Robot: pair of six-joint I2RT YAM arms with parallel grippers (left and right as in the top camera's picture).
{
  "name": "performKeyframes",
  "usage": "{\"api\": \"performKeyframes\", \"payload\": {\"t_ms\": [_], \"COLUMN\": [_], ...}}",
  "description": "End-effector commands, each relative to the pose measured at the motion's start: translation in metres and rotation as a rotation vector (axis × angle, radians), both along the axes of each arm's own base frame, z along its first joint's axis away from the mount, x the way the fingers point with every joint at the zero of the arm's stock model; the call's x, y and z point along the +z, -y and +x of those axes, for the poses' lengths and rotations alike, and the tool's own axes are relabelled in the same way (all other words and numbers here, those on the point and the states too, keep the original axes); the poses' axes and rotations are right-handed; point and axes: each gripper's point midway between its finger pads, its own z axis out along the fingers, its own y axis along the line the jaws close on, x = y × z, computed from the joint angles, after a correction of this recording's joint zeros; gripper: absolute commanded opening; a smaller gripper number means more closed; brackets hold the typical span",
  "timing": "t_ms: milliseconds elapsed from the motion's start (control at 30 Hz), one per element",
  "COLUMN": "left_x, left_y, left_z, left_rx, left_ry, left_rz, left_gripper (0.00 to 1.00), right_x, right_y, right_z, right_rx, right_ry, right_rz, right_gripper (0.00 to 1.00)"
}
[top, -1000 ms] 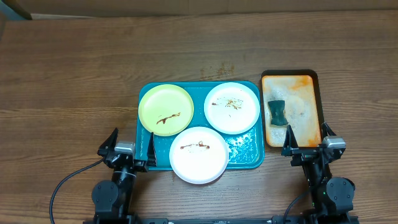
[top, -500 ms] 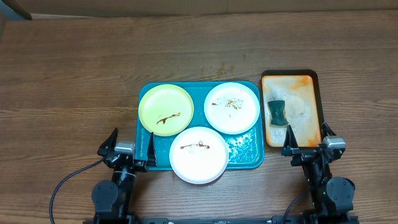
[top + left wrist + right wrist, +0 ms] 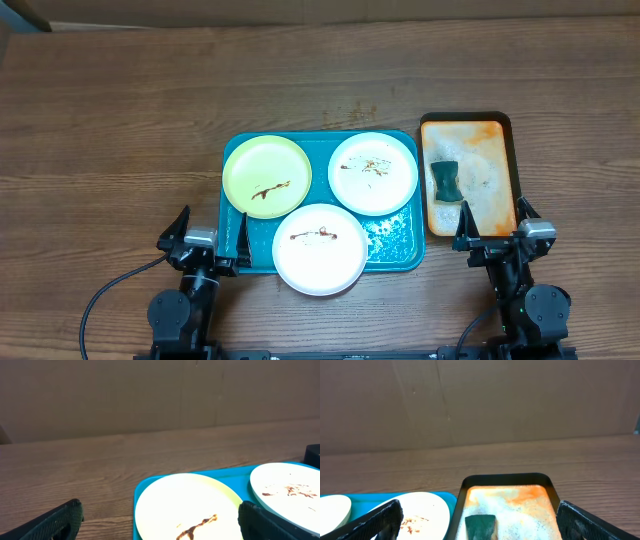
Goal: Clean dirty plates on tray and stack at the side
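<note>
The teal tray (image 3: 395, 240) lies flat before me, holding all three plates. The yellow-green plate (image 3: 266, 176) sits far left with a brown smear. A white plate (image 3: 373, 172) at far right shows greenish-brown flecks. The other white plate (image 3: 320, 248), brown-streaked, overhangs the rim nearest me.

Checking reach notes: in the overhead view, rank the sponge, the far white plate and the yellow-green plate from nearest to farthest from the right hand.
From the right hand:
1. Sponge, on the orange tray just ahead.
2. Far white plate, right side of the teal tray.
3. Yellow-green plate, teal tray's left side.
</note>
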Motion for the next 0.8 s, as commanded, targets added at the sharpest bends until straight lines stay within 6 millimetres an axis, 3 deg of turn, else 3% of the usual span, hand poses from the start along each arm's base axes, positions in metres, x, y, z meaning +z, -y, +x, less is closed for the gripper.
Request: {"api": "performKeyframes", "payload": {"t_ms": [0, 200, 500, 767], "left_x": [-0.001, -0.001, -0.002, 0.028], "left_y": [-0.003, -0.003, -0.003, -0.001], "left_z": [0.0, 0.0, -0.006, -0.017], "left_rx": [0.014, 0.013, 0.029, 0.031], "left_ry": [0.002, 0.002, -0.098, -0.265], "left_rz": [0.019, 0.014, -0.128, -0.131], "left_gripper": [1.0, 1.0, 1.0, 1.0], "right_x": [-0.002, -0.002, -0.002, 0.009], "right_y": [0.001, 0.001, 0.001, 0.002], "right_z": [0.0, 0.0, 0.0, -0.012], "right_rx": [-0.002, -0.002, -0.006, -0.019], "right_ry": [0.004, 0.004, -0.018, -0.179], "right_rz": [-0.007, 0.005, 0.165, 0.147], "right_gripper": [1.0, 1.0, 1.0, 1.0]}}
